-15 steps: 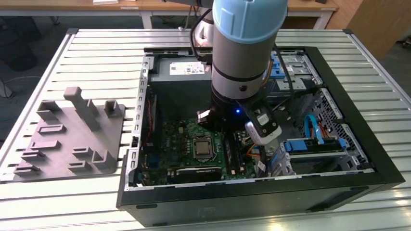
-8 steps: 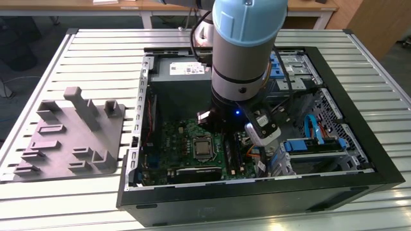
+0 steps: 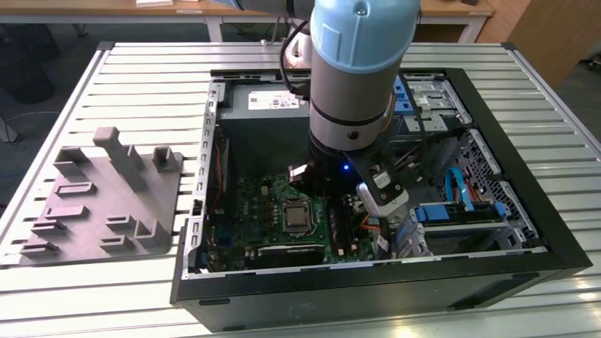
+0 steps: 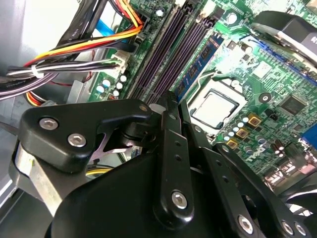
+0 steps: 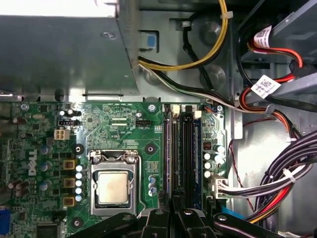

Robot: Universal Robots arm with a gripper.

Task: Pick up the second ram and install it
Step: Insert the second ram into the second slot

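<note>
My gripper (image 4: 174, 99) (image 5: 172, 210) is down inside the open computer case (image 3: 526, 271), over the green board's (image 5: 124, 126) long black memory slots (image 5: 187, 148). Its two black fingers (image 4: 166, 148) stand almost together with only a thin gap. The second ram (image 4: 198, 64), a thin dark blue stick, stands on edge along a slot beside the processor socket (image 4: 215, 106). It runs straight into that gap, and its other half is hidden under the fingers. Another blue stick (image 5: 198, 163) sits in the outermost slot.
Bundled cables (image 5: 277, 183) hang on the far side of the slots from the processor. The power-supply box (image 3: 267, 105) lies at the case's far end and drive bays (image 3: 469, 204) on the exterior view's right. A grey fixture (image 3: 103, 204) lies on the slatted table outside the case.
</note>
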